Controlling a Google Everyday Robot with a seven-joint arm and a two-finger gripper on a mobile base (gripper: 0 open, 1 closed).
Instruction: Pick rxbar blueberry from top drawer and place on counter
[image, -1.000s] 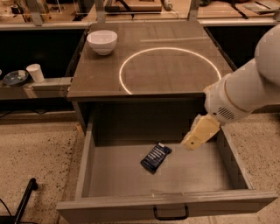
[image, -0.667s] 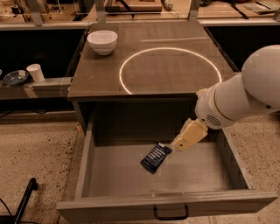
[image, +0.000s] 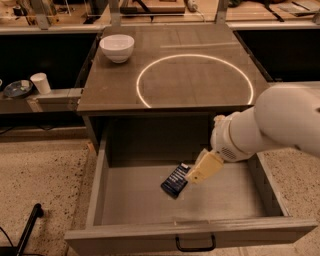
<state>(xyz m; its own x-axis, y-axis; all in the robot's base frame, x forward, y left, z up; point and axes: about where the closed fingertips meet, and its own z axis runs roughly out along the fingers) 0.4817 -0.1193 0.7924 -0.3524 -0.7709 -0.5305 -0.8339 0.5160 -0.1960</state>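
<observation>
Navy-blue flat snack bar, the rxbar blueberry (image: 174, 182), mid-floor of open grey top drawer (image: 145, 207) | cream gripper (image: 196, 173) at its 3 o'clock edge, claw width I cannot tell | step, I judge: reaching | next: pinch firmly, lift to grey-brown ringed counter (image: 115, 85) at 12 o'clock

White bowl (image: 117, 47) upright, top L. Sm. white cup (image: 40, 83) just beside dark dish (image: 17, 89) on pale side shelf (image: 57, 95), far L. Black rod (image: 27, 230) bottom L, over speckled floor (image: 45, 175).
</observation>
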